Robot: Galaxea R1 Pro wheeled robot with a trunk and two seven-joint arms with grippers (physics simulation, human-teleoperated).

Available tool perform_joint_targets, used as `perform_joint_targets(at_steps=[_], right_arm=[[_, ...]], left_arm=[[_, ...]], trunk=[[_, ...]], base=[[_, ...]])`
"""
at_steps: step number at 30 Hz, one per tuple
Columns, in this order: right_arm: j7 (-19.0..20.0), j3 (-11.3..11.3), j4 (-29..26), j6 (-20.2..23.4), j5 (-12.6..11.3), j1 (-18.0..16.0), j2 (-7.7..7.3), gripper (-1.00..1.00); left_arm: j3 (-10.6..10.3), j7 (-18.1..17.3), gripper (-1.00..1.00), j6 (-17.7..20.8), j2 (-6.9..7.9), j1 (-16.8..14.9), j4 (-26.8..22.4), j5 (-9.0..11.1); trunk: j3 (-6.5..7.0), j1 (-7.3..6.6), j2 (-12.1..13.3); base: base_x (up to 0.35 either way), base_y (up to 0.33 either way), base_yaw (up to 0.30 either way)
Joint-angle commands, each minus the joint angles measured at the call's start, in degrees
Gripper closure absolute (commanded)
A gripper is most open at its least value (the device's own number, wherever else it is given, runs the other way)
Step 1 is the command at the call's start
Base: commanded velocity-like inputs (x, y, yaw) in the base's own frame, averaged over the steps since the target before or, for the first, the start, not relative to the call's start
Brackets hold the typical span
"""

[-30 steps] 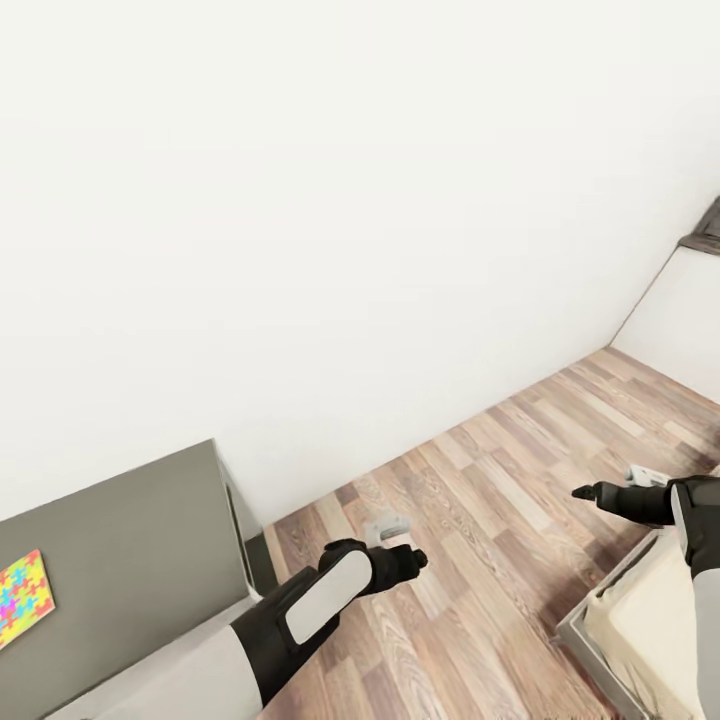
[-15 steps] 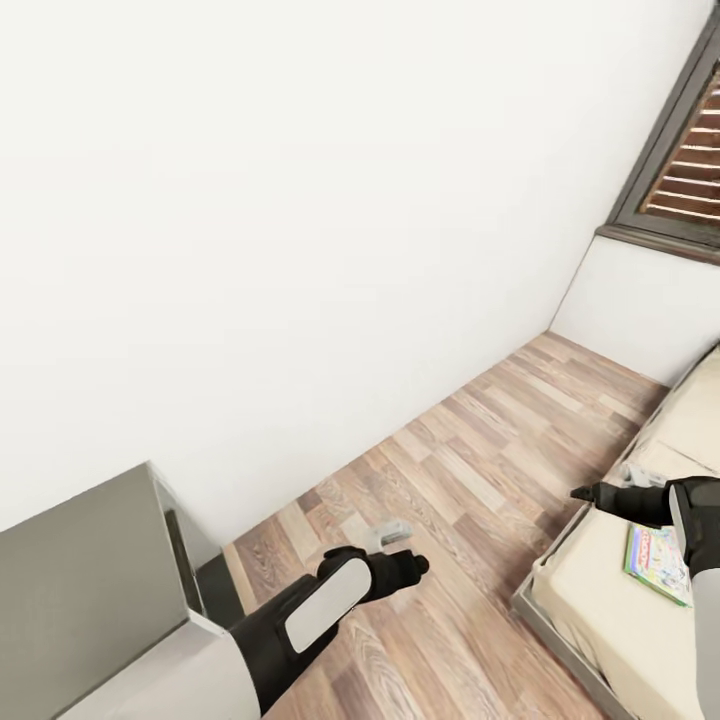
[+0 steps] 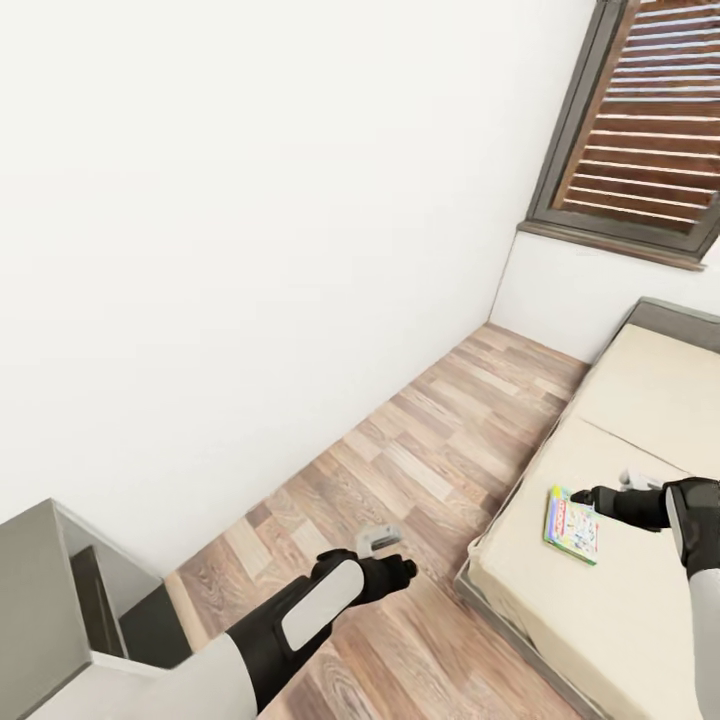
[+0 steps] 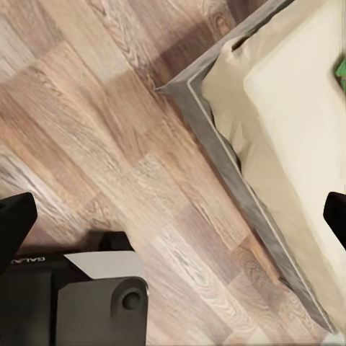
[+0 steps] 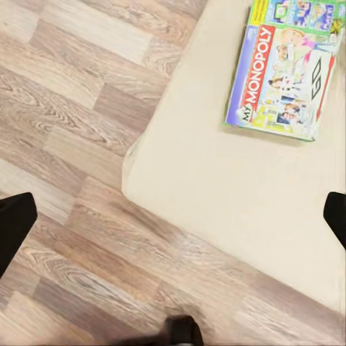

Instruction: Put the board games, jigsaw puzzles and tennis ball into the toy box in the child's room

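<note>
Right wrist view resolves the board game (image 5: 285, 68) print, "MY MONOPOLY", red and white; head view gives it (image 3: 572, 524) only as a small colourful box. It lies flat on the bed (image 3: 640, 420) near the floor-side edge, long axis roughly along the bed's length. Right gripper (image 3: 585, 495) hovers just beside it, fingers apart. Left gripper (image 3: 405, 568) over wood floor (image 3: 420, 440), fingers apart.

View swings right: bed (image 3: 620, 600) and window (image 3: 640, 130) now in frame. Board game (image 3: 572, 524) appears on bed. Table (image 3: 40, 590) nearly out; puzzle gone from frame.
</note>
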Motion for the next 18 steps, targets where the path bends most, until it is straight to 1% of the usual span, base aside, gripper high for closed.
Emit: perform_joint_targets(at_steps=[1, 2, 4, 7, 9, 10, 13, 18], right_arm=[[-0.2, -0.1, 0.5, 0.1, 0.5, -0.1, 0.05, -1.0], [-0.7, -0.2, 0.8, 0.1, 0.5, -0.1, 0.05, -1.0], [-2.5, -0.2, 2.2, -0.8, 0.3, -0.2, 0.03, -1.0], [-3.6, -0.3, 3.2, -3.0, 0.3, -0.3, -0.01, -1.0], [-4.2, -0.3, 3.5, -3.8, 0.3, -0.3, 0.09, -1.0], [-4.6, -0.3, 3.7, -4.3, 0.3, -0.3, 0.15, -1.0], [-5.1, -0.3, 3.9, -4.8, 0.2, -0.3, 0.27, -1.0], [-5.4, -0.1, 4.0, -5.1, 0.2, -0.2, 0.42, -1.0]], left_arm=[[0.0, 0.4, -1.0, 0.0, 0.18, -0.1, 0.0, 0.5], [0.3, 0.4, -1.0, 0.0, 0.26, -0.1, 0.0, 0.5], [2.2, 0.6, -1.0, 0.1, 0.54, 0.0, 0.0, 0.7], [4.0, 1.0, -1.0, 0.5, 1.23, 0.0, 0.0, 0.5], [4.5, 1.1, -1.0, 0.5, 1.78, 0.0, 0.1, 0.4], [4.8, 0.9, -1.0, 0.4, 2.38, 0.1, 0.1, 0.5], [5.3, 0.6, -1.0, 0.2, 3.41, 0.6, 0.1, 0.8], [5.7, 0.5, -1.0, 0.1, 4.03, 1.2, 0.1, 0.9]], trunk=[[-0.05, 0.04, -0.1], [0.0, 0.04, -0.1], [0.11, 0.04, -0.1], [0.28, 0.04, -0.1], [0.39, 0.04, -0.1], [0.45, 0.04, -0.1], [0.62, 0.04, -0.1], [0.95, 0.04, -0.1]], base=[[0.0, -0.056, -0.27], [0.0, -0.045, -0.27], [0.0, -0.023, -0.269], [0.0, -0.011, -0.268], [0.0, -0.005, -0.267], [0.0, -0.003, -0.265], [0.0, -0.002, -0.26], [0.0, -0.001, -0.251]])
